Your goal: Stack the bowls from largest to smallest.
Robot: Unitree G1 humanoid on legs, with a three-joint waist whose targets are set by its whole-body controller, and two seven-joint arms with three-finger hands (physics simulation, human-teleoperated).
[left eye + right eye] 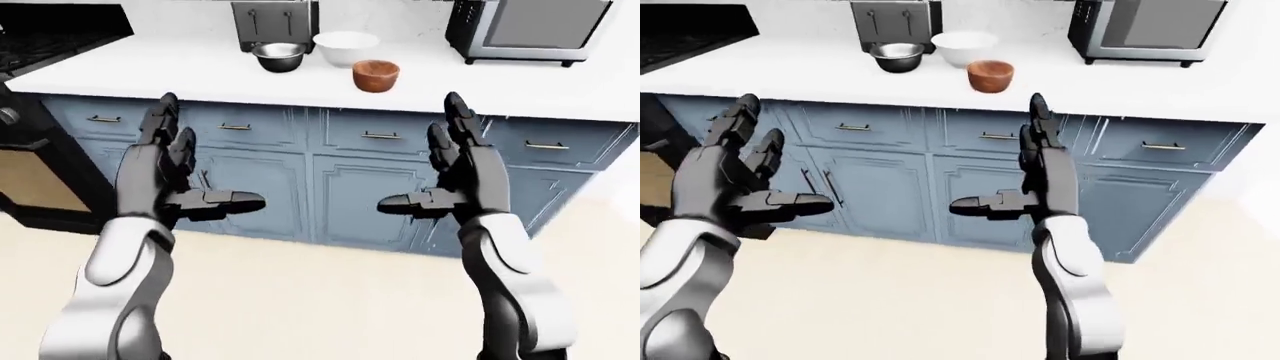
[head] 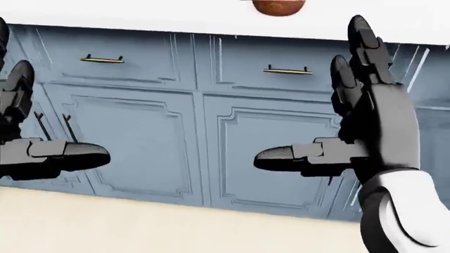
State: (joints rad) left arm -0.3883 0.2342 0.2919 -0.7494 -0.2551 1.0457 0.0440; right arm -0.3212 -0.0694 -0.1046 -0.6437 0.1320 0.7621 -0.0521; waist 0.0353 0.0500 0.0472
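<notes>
Three bowls stand on the white counter [image 1: 180, 71], shown best in the left-eye view: a steel bowl [image 1: 279, 56], a larger white bowl [image 1: 346, 47] to its right, and a small brown bowl [image 1: 376, 76] nearest the counter's edge. Only the brown bowl's [image 2: 279, 6] base shows at the head view's top. Both hands are raised before the blue cabinets, below the counter and well short of the bowls. My left hand [image 1: 210, 150] is open, fingers up and thumb pointing inward. My right hand [image 1: 420, 150] mirrors it, open and holding nothing.
A toaster [image 1: 274, 22] stands behind the steel bowl and a microwave [image 1: 525, 26] at the counter's right. A black stove and oven [image 1: 40, 165] sit at the left. Blue cabinet doors and drawers [image 1: 350, 195] with brass handles run under the counter, above a beige floor.
</notes>
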